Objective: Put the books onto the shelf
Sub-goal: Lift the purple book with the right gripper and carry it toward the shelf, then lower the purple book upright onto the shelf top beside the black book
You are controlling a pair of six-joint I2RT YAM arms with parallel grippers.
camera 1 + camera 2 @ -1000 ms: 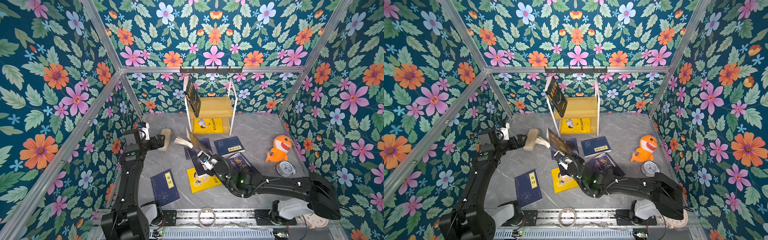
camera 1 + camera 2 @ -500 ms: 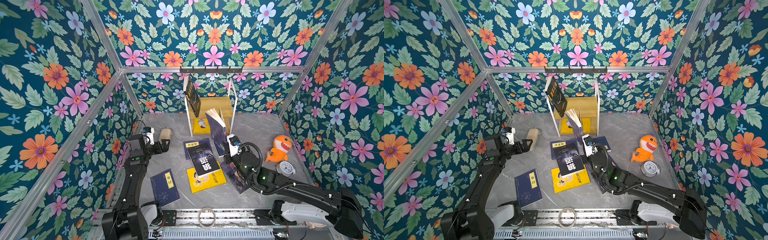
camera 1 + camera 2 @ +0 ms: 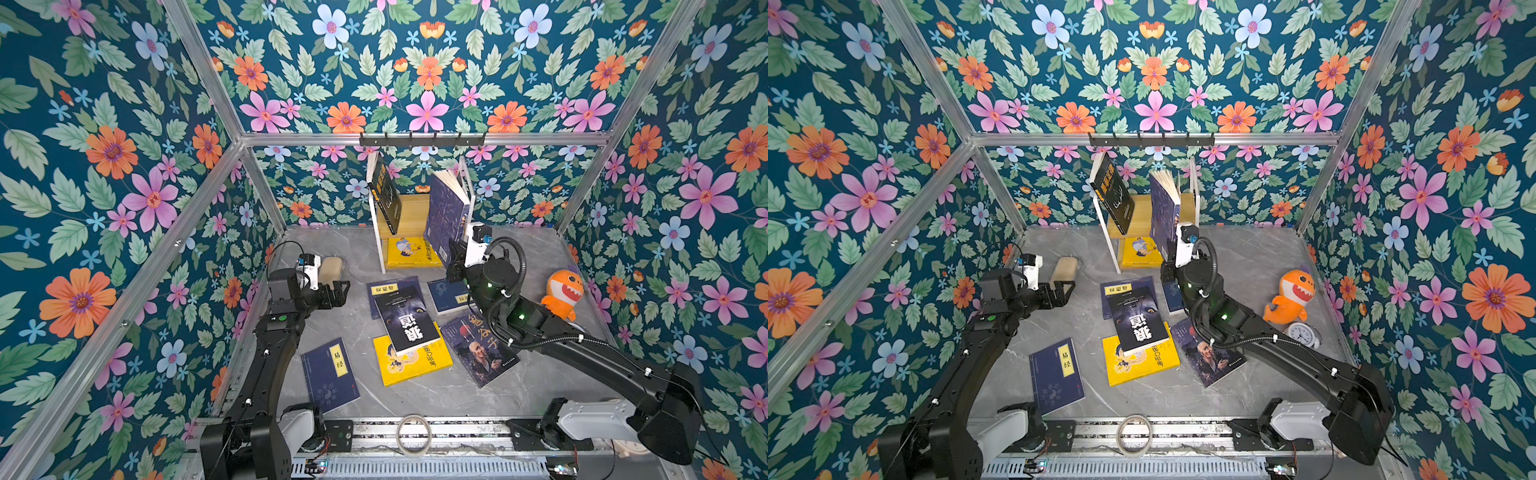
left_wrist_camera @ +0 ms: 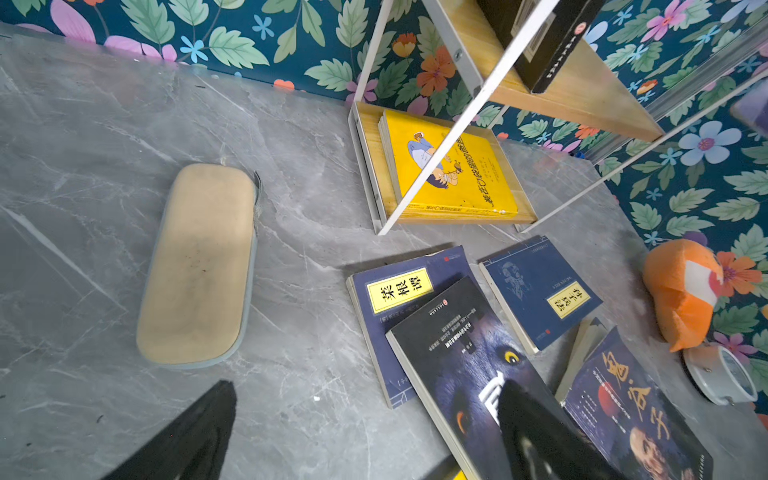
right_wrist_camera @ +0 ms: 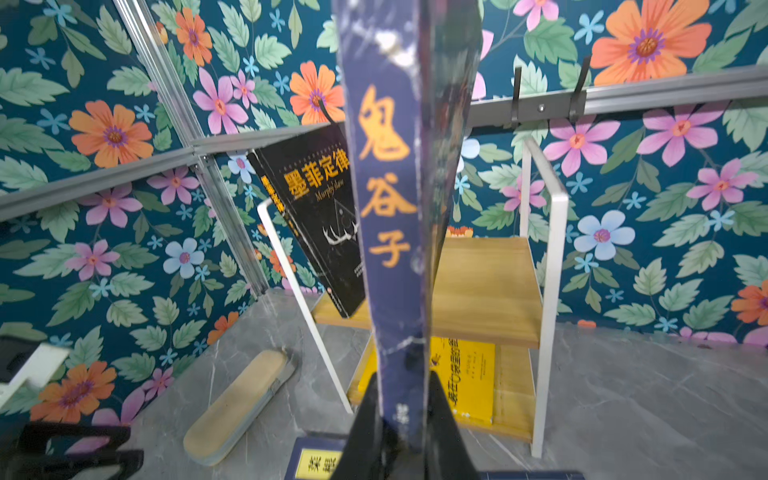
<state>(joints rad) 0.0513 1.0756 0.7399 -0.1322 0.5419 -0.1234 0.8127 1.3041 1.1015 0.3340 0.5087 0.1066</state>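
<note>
Bench (image 3: 528,253), twelve o'clock: right pincer (image 5: 401,399) pinching navy book (image 3: 444,220) could knock the black book (image 3: 386,195) leaning on the shelf (image 5: 486,282); left pincer (image 3: 340,293) spread.

books (image 3: 405,322) lie on the table (image 3: 415,399) before the shelf (image 3: 415,208).

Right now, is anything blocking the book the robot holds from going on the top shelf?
Nothing visible does. A black book leans on the top board's left end; the wood facing the held blue book is bare.
</note>
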